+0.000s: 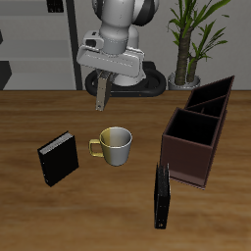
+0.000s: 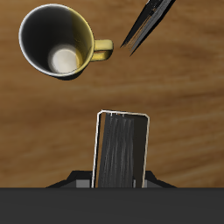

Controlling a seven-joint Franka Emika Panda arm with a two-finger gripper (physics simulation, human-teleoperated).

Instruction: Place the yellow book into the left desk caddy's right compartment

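The tool is clenching the yellow book by its top edge, hanging it upright above the tabletop near the mug, well apart from the left desk caddy; thin, stiff and likely light, it is probably needing a mid-edge grip.

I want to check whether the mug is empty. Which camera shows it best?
The wrist view: it looks straight down into the mug, showing the whole rim, the handle and a bare pale bottom. The exterior view shows the mug small, from the side and above, so only part of its inside shows.
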